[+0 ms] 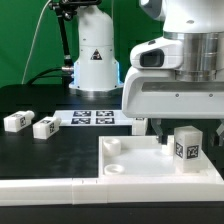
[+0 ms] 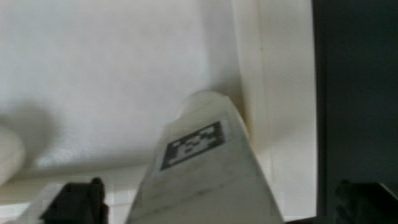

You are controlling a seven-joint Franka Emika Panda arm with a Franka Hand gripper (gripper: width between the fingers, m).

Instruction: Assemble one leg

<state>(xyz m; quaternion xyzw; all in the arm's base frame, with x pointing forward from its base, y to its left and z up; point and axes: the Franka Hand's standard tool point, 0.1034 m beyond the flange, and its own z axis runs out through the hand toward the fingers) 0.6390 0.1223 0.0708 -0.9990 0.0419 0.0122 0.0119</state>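
exterior view: a leg stands upright on the panel, arm right over it

exterior view has the big white robot arm filling the upper right, its gripper (image 1: pixel 170 128) low over the large flat white square panel (image 1: pixel 135 160) at the front. just beside it, on the exterior view's right, a small white plastic block leg with a black-and-white marker tag (image 1: pixel 186 147) stands upright on that panel. a round corner socket (image 1: pixel 112 148) shows near the panel's left edge, bare. over on the black table (image 1: pixel 50 150), well apart from the action, two more white tagged leg blocks (image 1: pixel 16 121) (image 1: pixel 45 127) lie side by side. behind them the thin flat white marker board (image 1: pixel 93 117) sits near the white base of a second robot arm.

wrist view now: the tagged leg (image 2: pixel 196 160) rises up the middle, marker facing the camera, white panel surface (image 2: pixel 89 70) behind it. two dark fingertips (image 2: pixel 75 200) sit at the lower corners, spread wide, one either side of the leg and clear of it. nothing is pinched.
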